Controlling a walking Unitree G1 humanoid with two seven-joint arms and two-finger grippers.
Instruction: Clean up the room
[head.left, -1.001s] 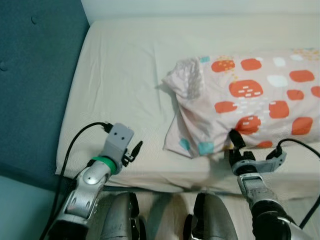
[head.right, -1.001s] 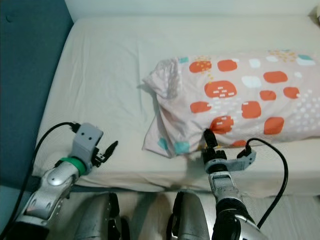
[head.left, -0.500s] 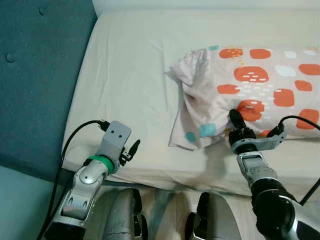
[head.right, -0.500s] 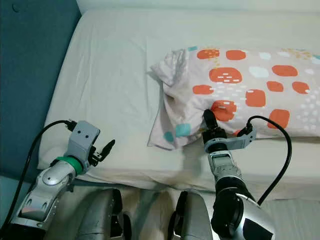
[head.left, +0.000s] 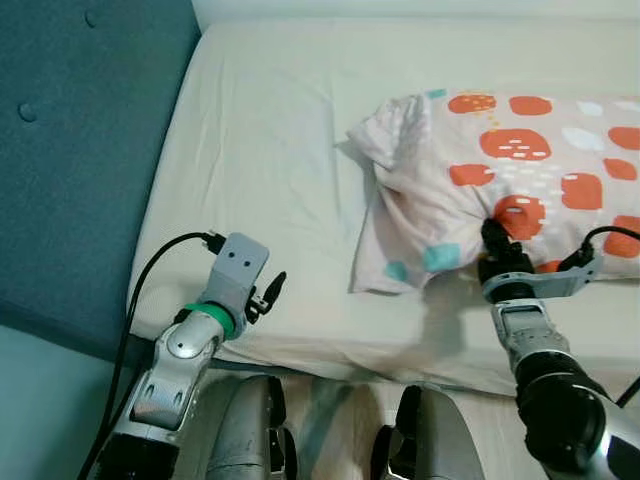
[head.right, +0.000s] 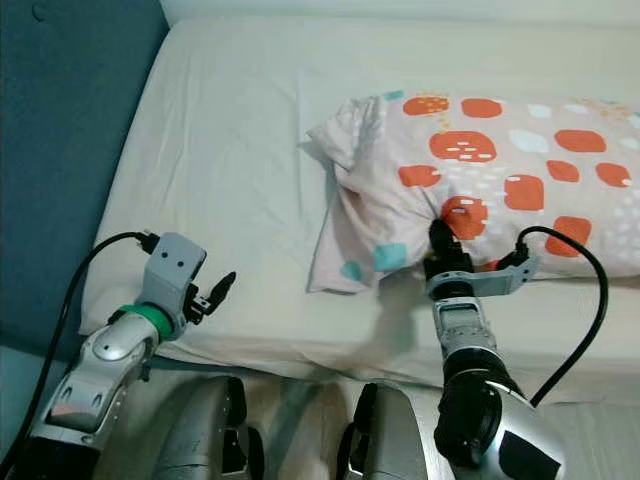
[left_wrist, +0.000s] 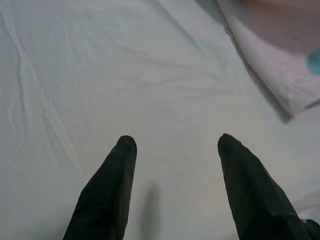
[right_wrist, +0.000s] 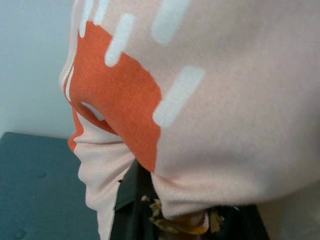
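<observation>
Black fingers of the right gripper (head.right: 440, 243) are clamped on the near edge of the pillow (head.right: 490, 190), fabric bunched around them; the right wrist view has cloth pressed right up to the lens. Versus a second ago the grip has risen and the pillow's near edge looks pulled up off the bed (head.right: 230, 170), though the camera also shifted. Judgement: pick is secured, and repositioning toward the blue headboard (head.left: 70, 150) likely comes next. Left gripper (left_wrist: 175, 145) hovers over bare sheet, fingers spread, holding nothing.
</observation>
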